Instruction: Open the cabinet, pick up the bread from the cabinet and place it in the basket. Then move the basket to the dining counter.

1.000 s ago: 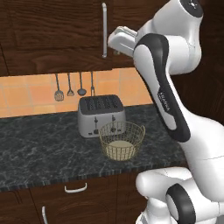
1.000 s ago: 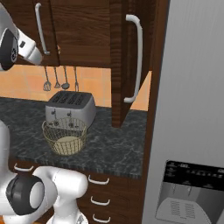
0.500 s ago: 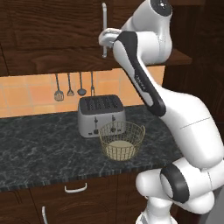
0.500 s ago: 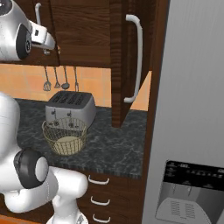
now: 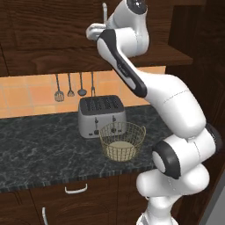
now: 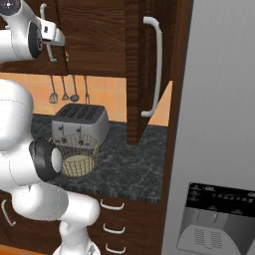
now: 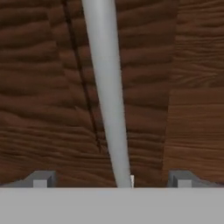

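Reaching up, tool (image 7: pixel 112 180) spread astride handle (image 7: pixel 106 87)

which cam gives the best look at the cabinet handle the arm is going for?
Hand view: the silver bar handle runs up the middle, close, between the two open fingertips, against the dark wood cabinet door. The left base view shows its top end above the arm. The right base view shows a bit of it by the hand.

Wire basket (image 5: pixel 122 140) on worktop; left cabinet (image 5: pixel 52 35) door shut
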Available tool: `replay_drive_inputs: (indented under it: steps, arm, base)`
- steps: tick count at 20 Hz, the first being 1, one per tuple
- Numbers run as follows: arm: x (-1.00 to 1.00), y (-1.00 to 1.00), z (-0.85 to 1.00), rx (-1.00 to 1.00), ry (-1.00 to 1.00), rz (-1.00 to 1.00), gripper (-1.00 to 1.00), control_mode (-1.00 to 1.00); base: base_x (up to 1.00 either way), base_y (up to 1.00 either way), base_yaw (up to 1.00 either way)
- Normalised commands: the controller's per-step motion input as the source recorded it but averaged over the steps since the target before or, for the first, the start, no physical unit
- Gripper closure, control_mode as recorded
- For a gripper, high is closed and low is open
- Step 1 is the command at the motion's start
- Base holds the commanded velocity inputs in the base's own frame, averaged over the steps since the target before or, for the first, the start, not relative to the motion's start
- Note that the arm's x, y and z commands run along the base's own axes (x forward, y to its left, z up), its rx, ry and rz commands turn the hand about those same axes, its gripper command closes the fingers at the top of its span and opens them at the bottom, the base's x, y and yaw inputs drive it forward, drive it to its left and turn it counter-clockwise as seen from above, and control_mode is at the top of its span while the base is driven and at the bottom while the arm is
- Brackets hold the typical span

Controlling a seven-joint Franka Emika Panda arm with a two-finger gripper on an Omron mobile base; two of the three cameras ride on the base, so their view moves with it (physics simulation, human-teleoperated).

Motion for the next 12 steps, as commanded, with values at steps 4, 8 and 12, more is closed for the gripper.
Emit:
replay_drive_inputs:
  steps: [4, 8, 12]
  arm:
    - [0.56, 0.46, 0.0, -0.03, -0.05, 0.0, -1.0, -1.0]
    - [0.27, 0.0, 0.0, -0.09, -0.08, -0.01, -1.0, -1.0]
    - [0.16, 0.0, -0.05, -0.1, -0.11, -0.02, -1.0, -1.0]
  base:
    - [0.0, 0.0, 0.0]
    - [0.0, 0.0, 0.0]
    - [0.0, 0.0, 0.0]
